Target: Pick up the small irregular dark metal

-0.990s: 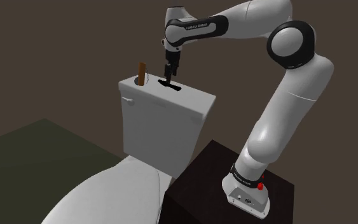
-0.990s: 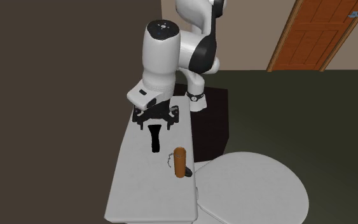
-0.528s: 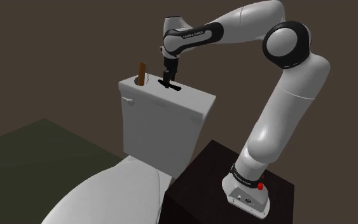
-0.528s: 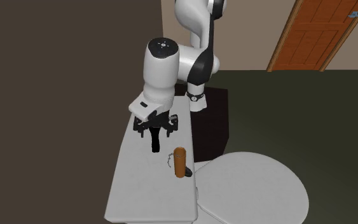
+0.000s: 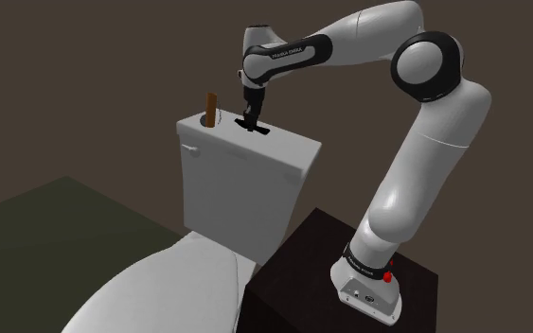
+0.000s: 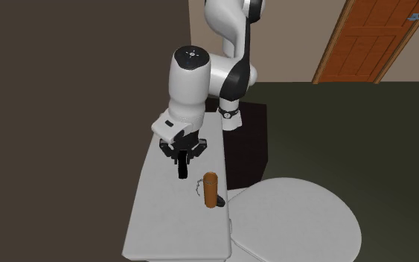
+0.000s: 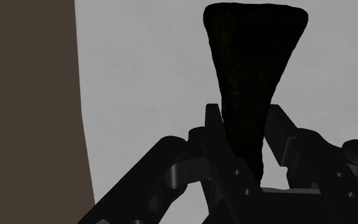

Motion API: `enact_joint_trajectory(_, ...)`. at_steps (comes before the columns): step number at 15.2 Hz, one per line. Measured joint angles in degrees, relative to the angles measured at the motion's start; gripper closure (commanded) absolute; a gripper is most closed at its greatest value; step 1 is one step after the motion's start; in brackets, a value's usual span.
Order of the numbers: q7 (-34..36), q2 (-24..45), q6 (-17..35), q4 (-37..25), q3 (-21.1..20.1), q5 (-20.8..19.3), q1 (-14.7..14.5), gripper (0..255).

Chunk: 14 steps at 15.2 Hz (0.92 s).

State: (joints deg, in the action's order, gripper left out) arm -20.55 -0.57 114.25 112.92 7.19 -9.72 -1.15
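Black fingers [image 7: 214, 130] of the gripper [image 7: 245, 116] are clamped on the narrow end of the small dark metal piece [image 7: 250, 70]. It lies flat near the middle of the white tank lid [image 7: 145, 95], wide end away from the hand. Farther along the lid, a brown cylinder [image 6: 210, 190] stands upright at the lid's edge, apart from the piece.

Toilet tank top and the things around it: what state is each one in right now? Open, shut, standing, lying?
Gripper: shut on the dark piece's narrow end.
Dark piece: lying on the tank lid, clasped between the fingers.
Brown cylinder: standing upright on the tank lid, apart from the gripper.
Toilet cover: down.
Door: shut.
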Motion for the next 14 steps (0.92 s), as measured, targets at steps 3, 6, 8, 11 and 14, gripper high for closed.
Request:
enact_joint_trajectory(3, -0.1, 0.0, 0.1, 0.0, 0.0, 0.0, 0.0, 255)
enact_joint_trajectory(6, -0.1, 0.0, -1.0, -0.7, 0.0, 0.0, 0.0, 255)
enact_joint_trajectory(8, -0.4, -0.3, -2.4, -1.8, 0.1, 0.1, 0.1, 255)
enact_joint_trajectory(11, -0.7, -0.4, -4.4, -3.7, 0.0, 0.2, 0.0, 255)
enact_joint_trajectory(14, -0.9, -0.8, -6.7, -5.6, -0.1, 0.2, -0.1, 255)
